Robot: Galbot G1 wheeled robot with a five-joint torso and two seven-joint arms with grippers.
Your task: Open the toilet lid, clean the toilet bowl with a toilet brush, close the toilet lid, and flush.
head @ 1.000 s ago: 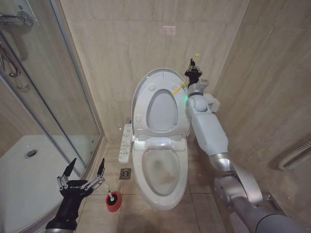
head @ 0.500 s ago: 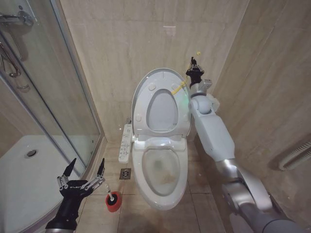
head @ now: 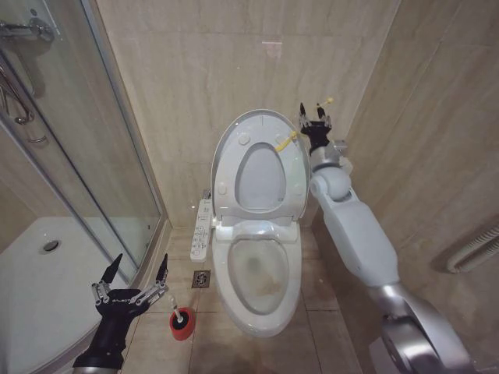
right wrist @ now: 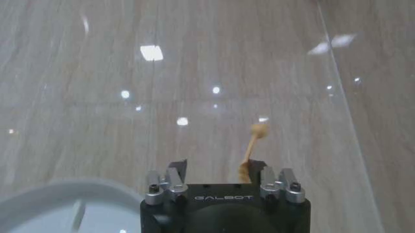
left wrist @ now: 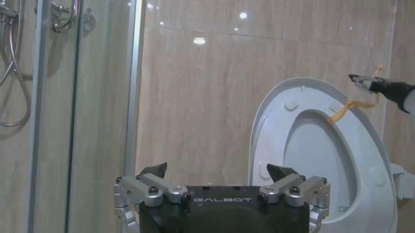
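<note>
Toilet lid (head: 253, 132): raised upright against the tiled wall, the seat ring (head: 260, 181) up with it; underside bumpers facing out.
Yellow cord (head: 287, 141): tied at the lid's upper edge on the robot's right, running up toward the right gripper; its knotted free end sticks out past the fingers in the right wrist view.
Right gripper (head: 315, 118): high beside the lid's top corner, fingers spread, cord lying between them.
Toilet bowl (head: 260, 273): uncovered below the lid.
Toilet brush (head: 181, 319): standing in its red holder (head: 182, 327) on the floor, left of the bowl.
Left gripper (head: 140, 273): low, near the brush, beside the shower glass (head: 86, 156), fingers spread wide and holding nothing.
</note>
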